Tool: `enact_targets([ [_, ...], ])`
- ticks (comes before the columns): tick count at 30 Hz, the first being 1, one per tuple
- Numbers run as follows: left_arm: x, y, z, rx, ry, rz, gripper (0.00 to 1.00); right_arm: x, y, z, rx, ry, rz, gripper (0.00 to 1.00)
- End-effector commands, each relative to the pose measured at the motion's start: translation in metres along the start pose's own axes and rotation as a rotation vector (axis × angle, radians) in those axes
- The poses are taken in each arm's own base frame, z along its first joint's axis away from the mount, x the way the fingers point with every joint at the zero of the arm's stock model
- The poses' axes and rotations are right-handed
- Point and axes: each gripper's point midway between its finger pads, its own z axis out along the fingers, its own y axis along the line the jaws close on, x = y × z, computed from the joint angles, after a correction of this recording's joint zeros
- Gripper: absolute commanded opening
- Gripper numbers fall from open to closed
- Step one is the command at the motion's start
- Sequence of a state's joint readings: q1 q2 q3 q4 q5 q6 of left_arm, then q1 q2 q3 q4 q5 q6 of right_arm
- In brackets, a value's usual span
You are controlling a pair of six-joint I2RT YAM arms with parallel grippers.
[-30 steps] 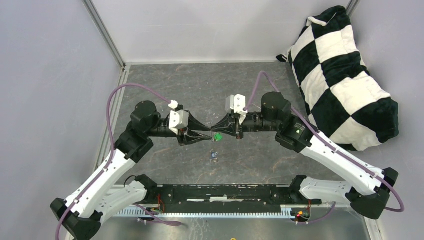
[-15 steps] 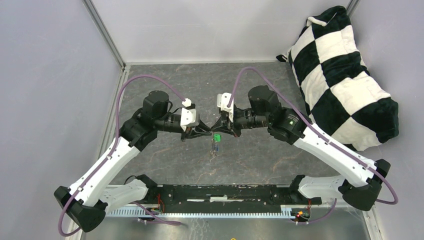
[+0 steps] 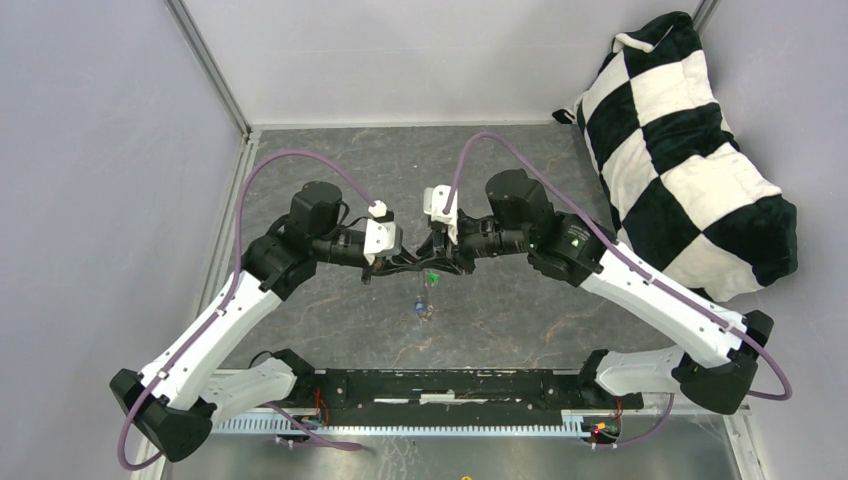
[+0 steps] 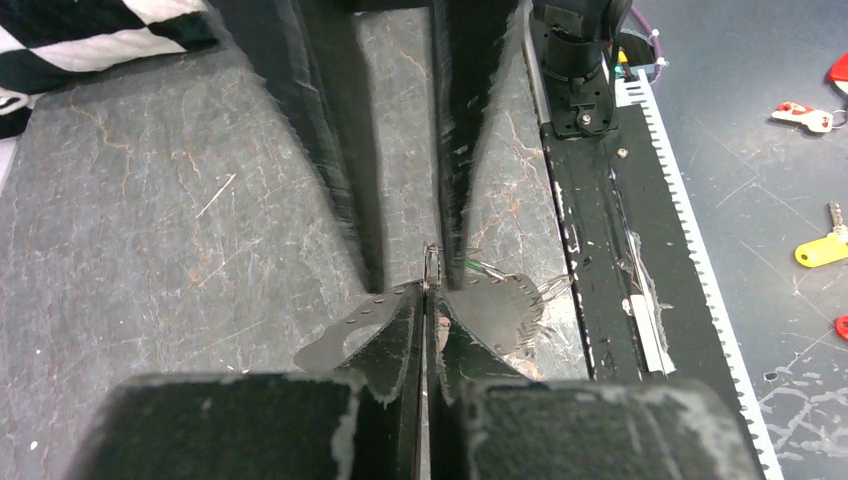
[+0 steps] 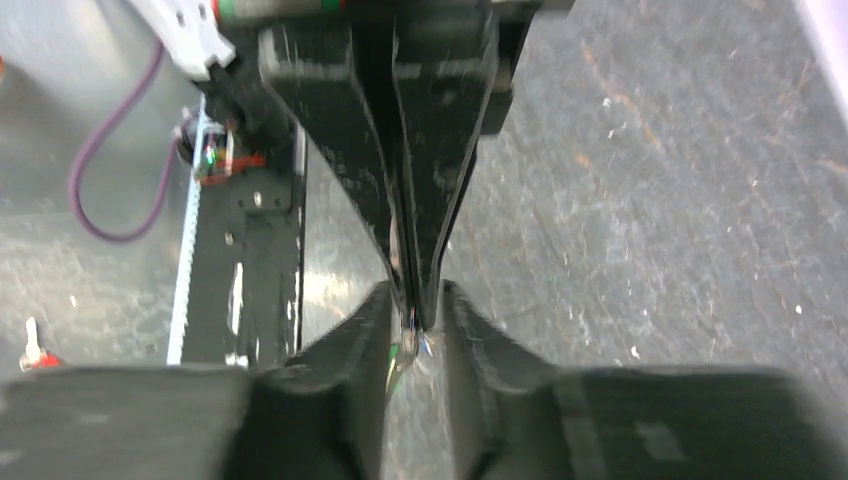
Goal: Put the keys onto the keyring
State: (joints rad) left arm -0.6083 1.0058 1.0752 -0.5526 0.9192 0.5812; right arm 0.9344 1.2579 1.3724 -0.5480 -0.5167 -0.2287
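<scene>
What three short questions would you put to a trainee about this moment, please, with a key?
1. True or false: the left gripper stands wide open.
2. Where is the green key in the top view? A) just below the spot where the two grippers meet; B) beside the arm bases; C) against the left wall.
3. What is the left gripper pinching?

Key
1. False: its fingers are pressed together, while the right gripper stands open around them.
2. A.
3. The keyring, a thin metal loop showing at its fingertips.
</scene>
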Motion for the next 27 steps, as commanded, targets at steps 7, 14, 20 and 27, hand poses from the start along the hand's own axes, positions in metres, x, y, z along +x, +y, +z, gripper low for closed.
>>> enact_targets([
  [7, -0.048, -0.007, -0.007, -0.025, -0.211, 0.009, 0.02, -0.068, -0.019, -0.066, 0.209, -0.395, -0.056, 0.5],
  [14, -0.078, -0.01, -0.01, -0.015, -0.343, -0.103, 0.02, -0.049, -0.007, -0.078, 0.204, -0.502, 0.026, 0.55],
  [20, -0.085, -0.009, -0.01, -0.014, -0.38, -0.087, 0.02, -0.039, 0.006, -0.081, 0.164, -0.599, 0.149, 0.59],
  [27, -0.088, -0.01, -0.012, -0.009, -0.382, -0.013, 0.02, -0.028, 0.018, -0.077, 0.098, -0.66, 0.307, 0.62],
])
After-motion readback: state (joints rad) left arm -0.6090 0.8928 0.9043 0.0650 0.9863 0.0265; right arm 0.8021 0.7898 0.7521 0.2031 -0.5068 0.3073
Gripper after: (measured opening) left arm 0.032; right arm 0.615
